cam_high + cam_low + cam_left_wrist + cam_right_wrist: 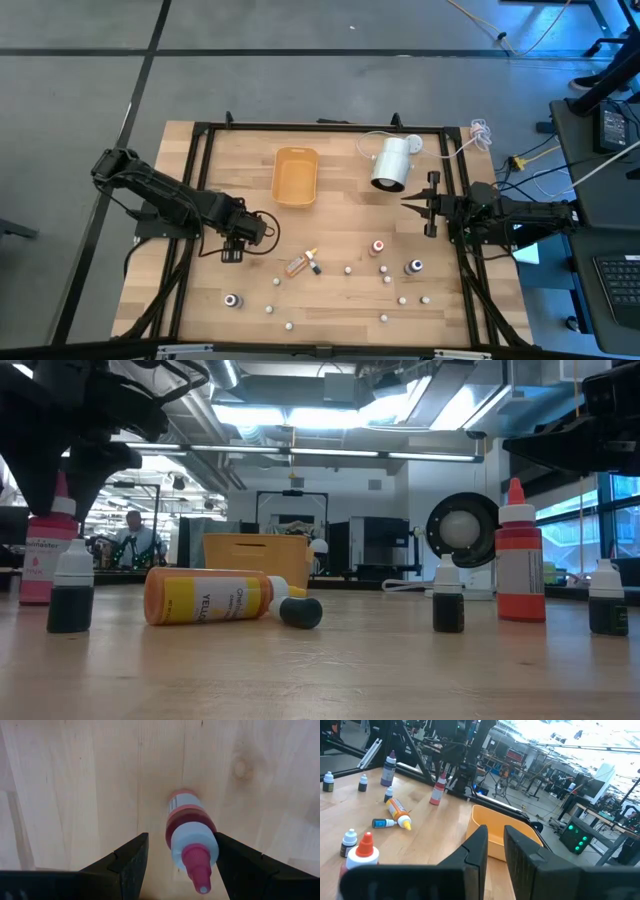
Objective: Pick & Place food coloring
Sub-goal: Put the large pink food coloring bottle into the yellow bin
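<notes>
Food coloring: pink bottle (190, 832) stands upright between your left hand's (232, 253) fingers (125, 865), spread wide, not gripping. At its 3 o'clock, two bottles lie flat: orange (296, 266), small one (313, 267). Roughly a dozen more scattered toward 4 o'clock. One orange tray (295, 176) at 1 o'clock. Right hand (418, 205) slightly open, empty, beside surface's (340, 225) right edge.

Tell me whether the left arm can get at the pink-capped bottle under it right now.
Probably yes. The left end effector hangs right over the upright pink-capped bottle with its fingers open on either side of it, and the wood around the bottle is bare, so nothing seems to block a straight descent.
</notes>
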